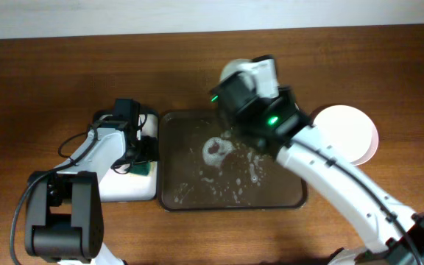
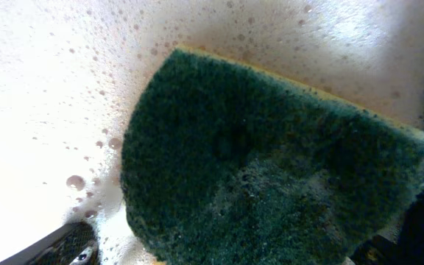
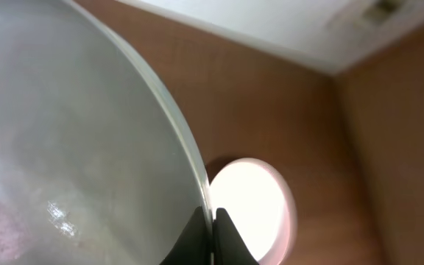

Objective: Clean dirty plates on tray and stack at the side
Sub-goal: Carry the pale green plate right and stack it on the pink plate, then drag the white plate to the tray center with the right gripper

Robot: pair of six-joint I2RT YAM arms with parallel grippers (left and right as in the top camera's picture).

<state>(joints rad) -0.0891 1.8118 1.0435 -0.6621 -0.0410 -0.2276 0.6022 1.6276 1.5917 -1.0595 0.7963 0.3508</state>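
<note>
Clamps the rim of the white plate [image 3: 65, 132] with the right gripper [image 3: 213, 221], both fingers pressed together on the edge with nothing but the rim between them. Holds that plate tilted and lifted off the table [image 1: 50, 73]. From overhead, shows only as a pale sliver past the far rim of the dark brown tray [image 1: 285, 188], mostly hidden behind the wrist. From the right wrist, fills the left half of the view, rising up and leftward from the fingertips, with a wet sheen and a faint pinkish blur at the lower left, too soft to read.

Leaves the tray flat on the table below and in front of that gripper, holding no plate, only foam [image 1: 216, 151] and soapy water.

Places a white plate [image 1: 344, 129] on the table just right of the tray, well clear of the right gripper; cannot tell whether one plate or more lies there.

Keeps the left gripper [image 1: 142, 154] low over the small white-lined tray [image 1: 124, 188] just left of the brown tray, right at the green sponge [image 2: 271, 169] lying in suds. Spread, not squeezing the sponge
</note>
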